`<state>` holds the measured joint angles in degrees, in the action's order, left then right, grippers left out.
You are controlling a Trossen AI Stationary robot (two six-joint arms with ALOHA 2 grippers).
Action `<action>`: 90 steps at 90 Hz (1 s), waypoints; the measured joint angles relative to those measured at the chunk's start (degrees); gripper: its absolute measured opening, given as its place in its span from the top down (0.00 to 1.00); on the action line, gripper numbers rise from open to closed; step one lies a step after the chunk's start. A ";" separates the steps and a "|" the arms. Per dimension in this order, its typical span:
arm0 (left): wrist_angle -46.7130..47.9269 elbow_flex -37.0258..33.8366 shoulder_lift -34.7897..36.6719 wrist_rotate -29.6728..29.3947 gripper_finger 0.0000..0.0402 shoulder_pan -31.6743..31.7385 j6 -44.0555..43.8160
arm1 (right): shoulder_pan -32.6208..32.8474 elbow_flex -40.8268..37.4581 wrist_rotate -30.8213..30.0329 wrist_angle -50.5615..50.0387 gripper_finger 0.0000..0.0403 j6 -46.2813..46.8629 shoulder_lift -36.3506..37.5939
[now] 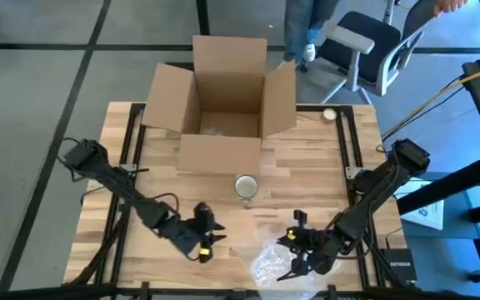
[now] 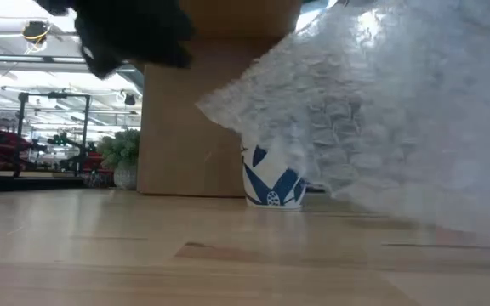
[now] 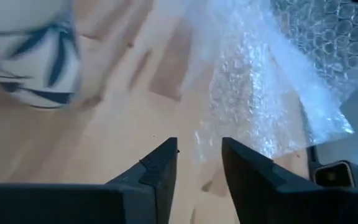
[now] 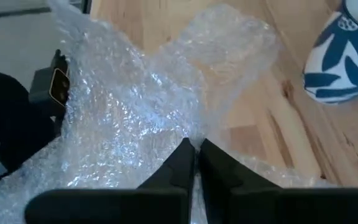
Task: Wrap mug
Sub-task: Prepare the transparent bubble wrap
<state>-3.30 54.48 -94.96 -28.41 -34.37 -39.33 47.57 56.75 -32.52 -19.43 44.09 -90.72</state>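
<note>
A white mug with a blue leaf pattern (image 1: 246, 186) stands upright on the wooden table in front of the cardboard box, also visible in the low view (image 2: 272, 183). A crumpled sheet of clear bubble wrap (image 1: 269, 263) lies near the table's near edge, right of centre. My right gripper (image 1: 294, 252) is shut on the wrap (image 4: 135, 118). My left gripper (image 1: 207, 238) is open just left of the wrap. Its fingers (image 3: 197, 155) point at the wrap's edge (image 3: 253, 106) with nothing between them. The mug (image 3: 30, 56) is beside it. My right gripper pinches a gathered fold of the bubble wrap (image 4: 194, 138) between its two fingers, coming from the table's right side. The sheet rises from the pinch and spreads out past the fingers (image 2: 381, 110). Its lower part hangs slack toward the table.
An open cardboard box (image 1: 223, 108) stands at the far middle of the table, flaps spread, with a little wrap inside. A small round thing (image 1: 329, 115) lies at the far right. Bare wood lies between the mug and the wrap.
</note>
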 joint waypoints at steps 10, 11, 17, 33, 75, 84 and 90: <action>-3.93 0.00 -0.94 5.78 0.72 2.16 2.52 | 0.02 0.00 0.12 0.20 1.00 -0.98 -0.86; -4.26 0.00 -1.06 6.15 0.72 2.32 2.71 | 0.02 0.00 0.17 0.29 1.00 -1.03 -0.93; -5.80 0.00 -1.39 8.23 0.72 3.22 4.00 | 0.02 0.00 0.05 0.27 1.00 -1.61 -1.28; -6.90 0.00 -1.39 11.26 0.69 5.11 5.27 | 0.02 -0.02 -0.90 0.50 1.00 -3.64 -1.26; -20.63 0.00 -10.11 20.17 0.43 9.18 7.21 | -1.59 -0.02 -0.96 3.24 1.00 -9.74 -1.26; -20.14 0.00 -10.18 21.30 0.52 9.74 8.37 | -1.51 -0.02 -0.96 3.15 1.00 -10.39 -1.26; -20.32 0.00 -10.18 22.16 0.65 9.89 8.58 | -1.85 -0.02 -0.94 3.02 1.00 -11.63 -1.24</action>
<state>-23.62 54.48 -105.14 -6.25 -24.48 -30.74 45.72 56.73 -33.46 -16.41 32.46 -91.96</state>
